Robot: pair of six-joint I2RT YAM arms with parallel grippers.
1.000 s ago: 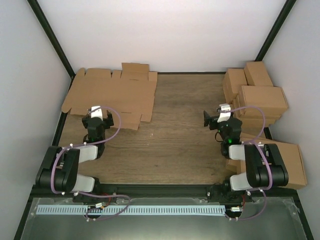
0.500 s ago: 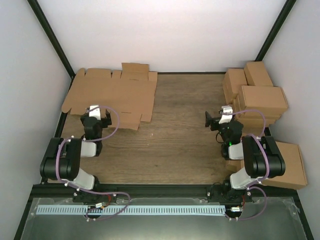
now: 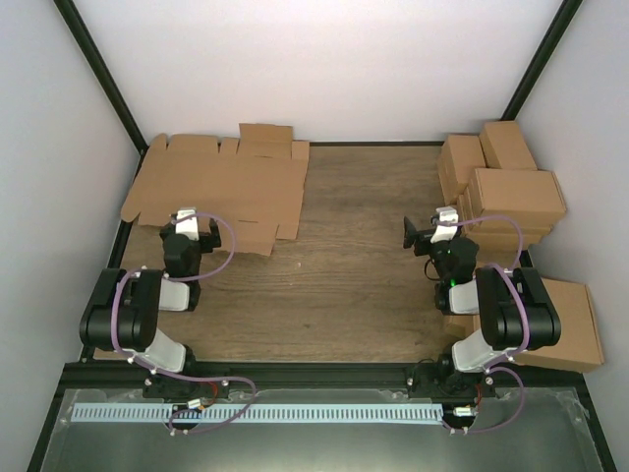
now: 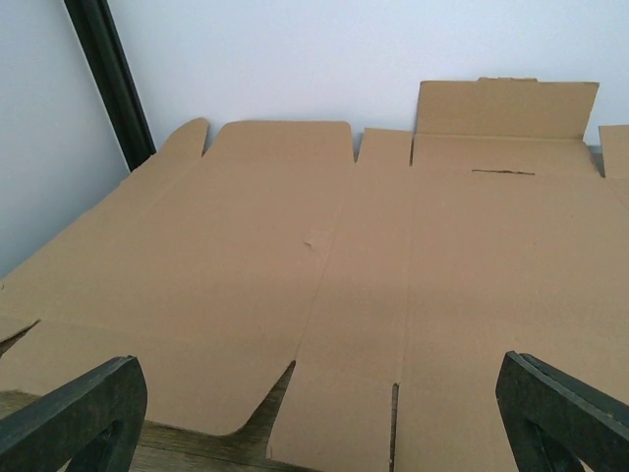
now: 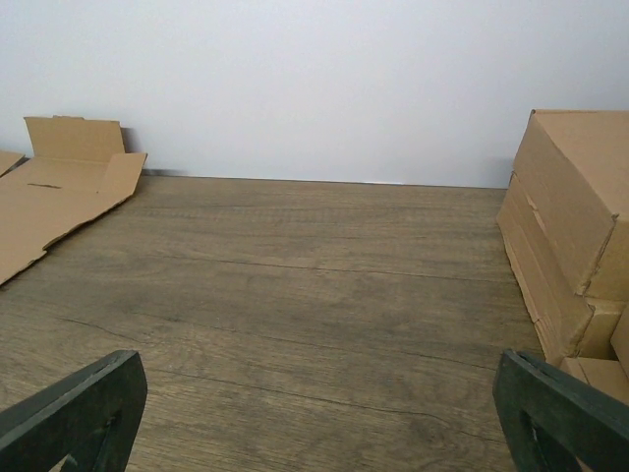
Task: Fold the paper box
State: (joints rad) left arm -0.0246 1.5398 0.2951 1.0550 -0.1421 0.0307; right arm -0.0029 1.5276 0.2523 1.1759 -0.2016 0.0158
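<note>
The paper box (image 3: 221,187) lies flat and unfolded at the table's back left, a brown die-cut sheet with flaps and tabs; whether more sheets lie under it I cannot tell. It fills the left wrist view (image 4: 324,256), one flap standing against the back wall. My left gripper (image 3: 192,226) hovers over its near edge, open and empty (image 4: 314,418). Over the bare wood at the right, my right gripper (image 3: 425,231) is open too, with nothing between its fingers (image 5: 314,413). The sheet's right end (image 5: 59,187) shows far left in the right wrist view.
Several folded brown cartons (image 3: 506,187) are stacked at the back right, close beside the right arm (image 5: 570,216). Another carton (image 3: 575,324) sits at the near right. White walls and black frame posts (image 4: 108,79) enclose the wooden table (image 3: 344,265).
Both arms have settled slightly: the left gripper has edged left over the sheet's near edge, and the right elbow has shifted. Both grippers stay open and the cardboard has not moved.
</note>
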